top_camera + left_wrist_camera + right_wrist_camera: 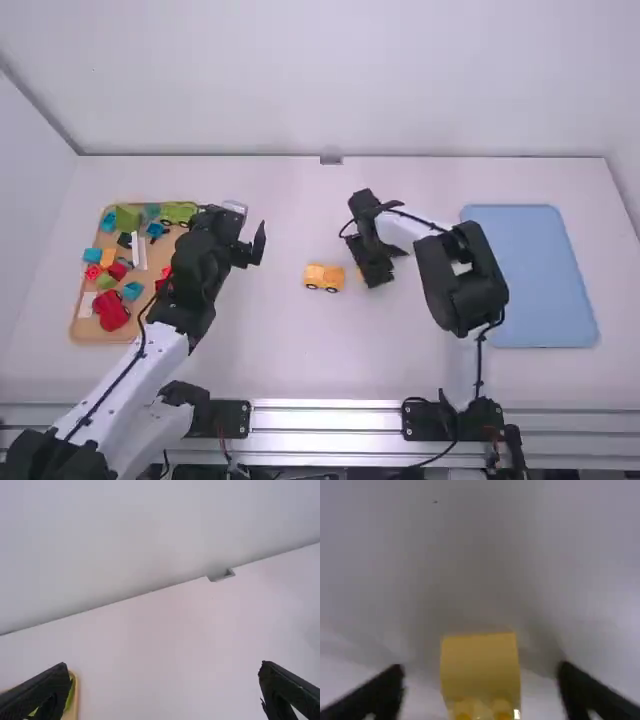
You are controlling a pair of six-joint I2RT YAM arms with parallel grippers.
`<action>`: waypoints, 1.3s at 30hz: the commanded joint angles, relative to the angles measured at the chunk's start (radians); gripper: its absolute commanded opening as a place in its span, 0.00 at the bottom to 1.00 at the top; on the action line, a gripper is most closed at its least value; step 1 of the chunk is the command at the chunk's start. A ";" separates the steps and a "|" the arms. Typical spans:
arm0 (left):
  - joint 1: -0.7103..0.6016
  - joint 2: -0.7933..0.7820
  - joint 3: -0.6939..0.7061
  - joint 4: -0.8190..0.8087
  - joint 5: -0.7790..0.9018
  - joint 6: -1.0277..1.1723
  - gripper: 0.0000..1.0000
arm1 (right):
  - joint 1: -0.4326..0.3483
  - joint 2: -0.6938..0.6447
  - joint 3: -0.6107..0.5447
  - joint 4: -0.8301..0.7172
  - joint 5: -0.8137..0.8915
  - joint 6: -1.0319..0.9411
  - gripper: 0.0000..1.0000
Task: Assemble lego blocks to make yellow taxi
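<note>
Just right of the high view's centre, the yellow block [480, 662] lies between the widely parted, empty fingers of the right claw [481, 669].

I see an orange-yellow toy car [322, 275] with dark wheels [331, 289] and a boxy yellow block [480, 665]. The rectangular mat [530, 275] looks plain pale blue, the shallow tray [84, 332] tan.

The table [280, 365] bears 1 tray [155, 262], 1 mat [530, 280] and 1 yellow car [323, 277].
</note>
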 commanded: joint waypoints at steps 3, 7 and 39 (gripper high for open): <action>0.008 0.000 -0.004 0.004 -0.004 -0.010 0.99 | -0.002 0.013 -0.012 0.055 0.003 0.039 0.99; 0.008 0.000 -0.004 0.004 -0.004 -0.011 0.99 | -0.002 0.013 -0.011 0.077 -0.140 -0.016 0.99; 0.008 0.000 -0.004 -0.039 -0.011 0.102 0.99 | -0.108 -0.597 -0.011 0.021 0.126 -1.684 0.99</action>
